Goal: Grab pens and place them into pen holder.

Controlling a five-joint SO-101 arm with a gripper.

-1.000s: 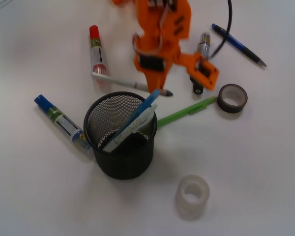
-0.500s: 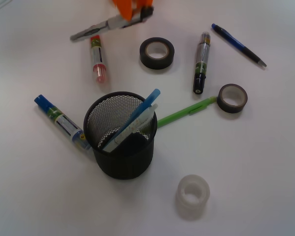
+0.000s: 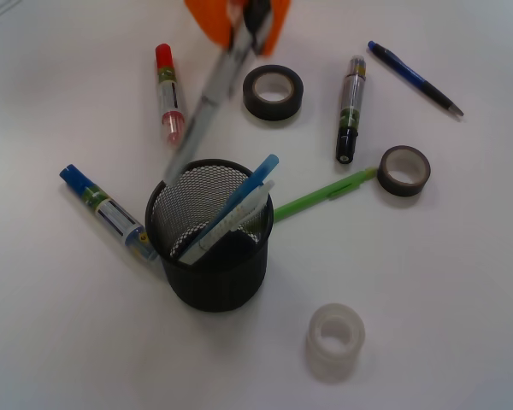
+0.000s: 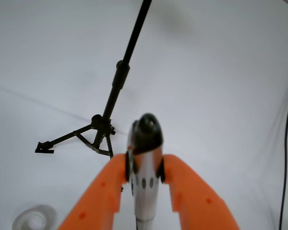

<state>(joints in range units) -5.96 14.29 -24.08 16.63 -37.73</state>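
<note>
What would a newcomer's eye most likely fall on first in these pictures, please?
Probably the orange gripper at the top edge of the front view, shut on the silver pen, which slants down toward the black mesh pen holder at centre. That holder has a light blue pen and a clear-white pen leaning inside.

Both views are bright and evenly lit, with diffuse light from above. In the front view the white surface (image 3: 427, 282) shows only soft, faint shadows; the pen holder (image 3: 210, 237) casts a weak one beneath its base. The silver pen (image 3: 207, 104) is smeared by motion blur, and the orange gripper (image 3: 244, 17) at the top edge is blurred too. Resting objects are fairly sharp. In the wrist view the fingers (image 4: 98, 201) look soft, and a pale glare brightens the pen's barrel.
</note>
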